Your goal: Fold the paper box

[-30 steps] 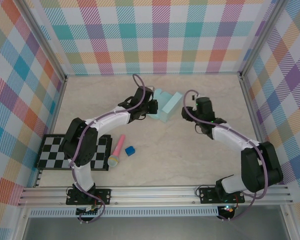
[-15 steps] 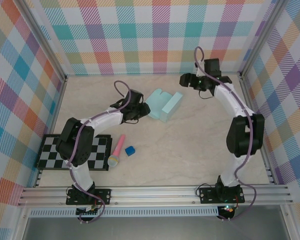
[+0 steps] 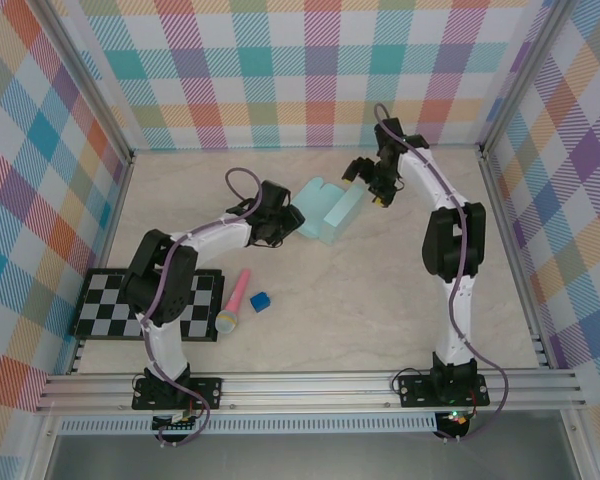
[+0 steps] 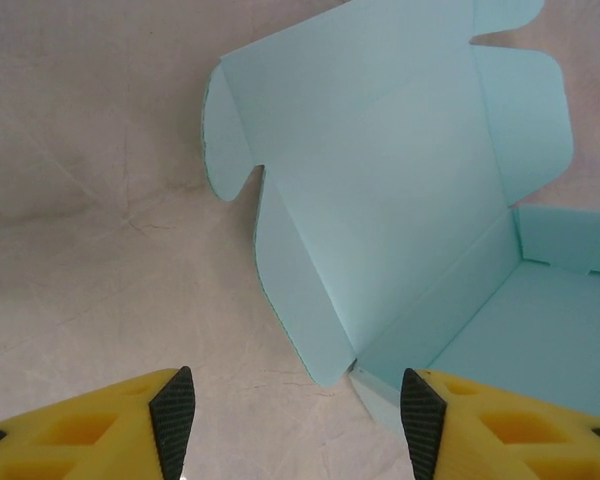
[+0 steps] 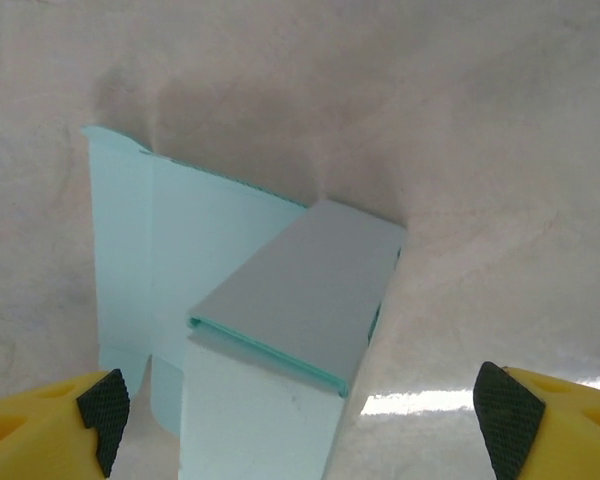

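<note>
The paper box is pale mint-blue card, partly folded, lying at the middle back of the table with its lid panel and flaps spread open. In the left wrist view the paper box shows its open lid and inner floor, just ahead of my left gripper. That left gripper stands open at the box's left corner and holds nothing. My right gripper hovers at the box's far right side. In the right wrist view the right gripper is wide open above a folded side wall of the paper box.
A pink microphone-shaped toy and a small dark blue cube lie near the front left. A black-and-white checkered mat sits at the left edge. Plaid walls and metal rails enclose the table.
Both grippers have opened. The left gripper has drawn back slightly to the left of the box. The right arm has swung from the middle right to the back, beside the box.
</note>
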`<state>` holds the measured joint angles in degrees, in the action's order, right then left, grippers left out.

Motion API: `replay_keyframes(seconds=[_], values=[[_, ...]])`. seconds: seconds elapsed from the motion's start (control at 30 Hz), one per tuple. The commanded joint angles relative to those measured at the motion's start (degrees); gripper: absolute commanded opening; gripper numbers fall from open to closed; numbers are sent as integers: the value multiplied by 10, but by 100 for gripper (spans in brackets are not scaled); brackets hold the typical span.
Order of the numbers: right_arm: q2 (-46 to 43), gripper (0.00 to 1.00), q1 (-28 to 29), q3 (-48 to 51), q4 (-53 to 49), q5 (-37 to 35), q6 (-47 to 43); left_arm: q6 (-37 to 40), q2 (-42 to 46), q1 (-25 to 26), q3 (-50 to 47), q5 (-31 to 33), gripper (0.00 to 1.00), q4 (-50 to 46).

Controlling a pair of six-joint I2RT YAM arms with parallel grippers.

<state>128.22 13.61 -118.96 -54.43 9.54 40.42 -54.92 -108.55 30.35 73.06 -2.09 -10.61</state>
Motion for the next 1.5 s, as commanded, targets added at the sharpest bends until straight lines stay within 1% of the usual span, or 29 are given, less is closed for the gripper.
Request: replay_keyframes(seconds=[0.0,0.23,0.37,0.43,0.53,0.63,0.83,0.9,1.03,1.07,1.17,1.23,1.33,1.37,1.47], values=[[-9,89,7,16,-11,12,68,-28,-17,6,19,6,56,-21],[-19,84,23,35,20,30,121,-20,-50,7,51,15,56,-30],[-48,82,33,89,53,26,148,-32,-61,8,54,25,55,-22],[-66,78,35,121,73,24,158,-30,-65,8,60,30,55,-22],[-92,77,35,170,94,24,167,-23,-67,8,68,31,55,-20],[-131,76,35,236,125,25,183,-12,-64,11,71,22,56,-16],[-248,76,34,415,218,14,242,18,-46,26,59,17,58,-7],[-289,76,34,475,239,8,258,21,-40,30,53,17,60,-6],[-363,77,34,569,270,-7,287,38,-24,40,43,21,67,-5],[-381,76,35,594,285,-10,295,42,-20,43,39,18,68,-5],[-412,65,34,646,304,-16,317,45,-4,49,16,6,70,3],[-419,63,34,665,323,-8,325,49,9,51,-6,6,71,10],[-422,59,34,679,353,10,337,76,32,49,-21,37,72,-6],[-423,56,34,680,363,15,340,88,40,48,-23,47,73,-12],[-423,52,34,678,395,27,348,105,61,37,-27,67,75,-29]])
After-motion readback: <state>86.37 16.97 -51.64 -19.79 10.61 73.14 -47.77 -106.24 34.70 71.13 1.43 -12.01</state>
